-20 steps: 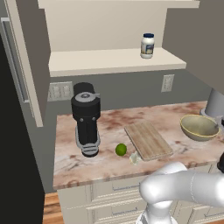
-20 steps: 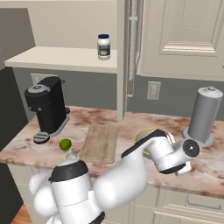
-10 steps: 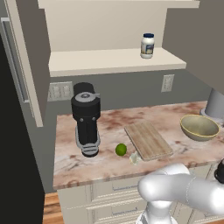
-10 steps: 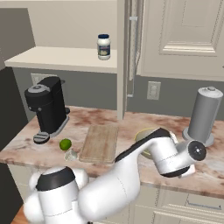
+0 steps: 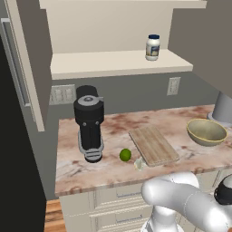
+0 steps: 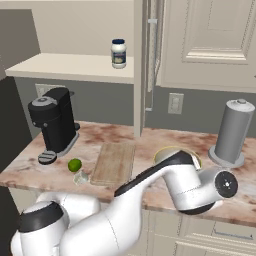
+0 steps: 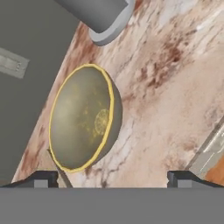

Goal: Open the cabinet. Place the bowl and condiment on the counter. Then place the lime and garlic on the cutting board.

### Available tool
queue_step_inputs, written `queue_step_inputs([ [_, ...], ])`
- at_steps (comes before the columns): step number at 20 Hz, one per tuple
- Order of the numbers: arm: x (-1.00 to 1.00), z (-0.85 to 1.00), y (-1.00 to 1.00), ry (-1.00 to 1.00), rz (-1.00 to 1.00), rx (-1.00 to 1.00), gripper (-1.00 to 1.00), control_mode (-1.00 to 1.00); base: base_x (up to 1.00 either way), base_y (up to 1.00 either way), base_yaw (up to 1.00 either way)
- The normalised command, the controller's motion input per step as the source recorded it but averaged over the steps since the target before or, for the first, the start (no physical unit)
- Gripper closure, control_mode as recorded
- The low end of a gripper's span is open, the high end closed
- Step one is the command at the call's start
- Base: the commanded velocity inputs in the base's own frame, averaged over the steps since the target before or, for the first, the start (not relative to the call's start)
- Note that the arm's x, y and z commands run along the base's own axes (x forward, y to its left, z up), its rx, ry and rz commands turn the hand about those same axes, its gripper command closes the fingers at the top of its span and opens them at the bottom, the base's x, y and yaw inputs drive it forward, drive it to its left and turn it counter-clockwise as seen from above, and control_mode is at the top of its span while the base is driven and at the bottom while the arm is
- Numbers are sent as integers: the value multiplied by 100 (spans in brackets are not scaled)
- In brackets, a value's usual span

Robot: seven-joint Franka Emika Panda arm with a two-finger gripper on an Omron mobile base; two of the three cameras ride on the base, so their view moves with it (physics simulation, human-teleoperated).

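The wide olive-yellow bowl (image 7: pixel 83 117) sits on the pinkish-brown marble counter (image 7: pixel 175 96), just beyond the robot's widely spread, empty fingers (image 7: pixel 43 178).

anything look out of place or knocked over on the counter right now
Nothing is spilled or tipped. The bowl sits upright on the counter. The lime and garlic lie on the marble just off the cutting board, and the condiment jar stands upright on the cabinet shelf.

We list the surface (image 5: pixel 181 122) as veined, polished pinkish marble. We list the cutting board (image 5: pixel 152 145) as matt grained wood, the bowl (image 7: pixel 83 118) as smooth olive glaze.
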Motion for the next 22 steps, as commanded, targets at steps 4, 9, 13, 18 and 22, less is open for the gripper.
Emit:
queue_step_inputs([
  [4, -47, 35, 39, -8, 5, -5, -100, -100, 0, 0, 0],
  [9, -43, 31, 50, -5, 7, -7, -100, -100, 0, 0, 0],
  [13, -37, 26, 55, -4, 8, -8, -100, -100, 0, 0, 0],
  [18, -33, 24, 58, -3, 6, -8, -100, -100, 0, 0, 0],
  [22, -34, 21, 55, -4, 5, -8, -100, -100, 0, 0, 0],
])
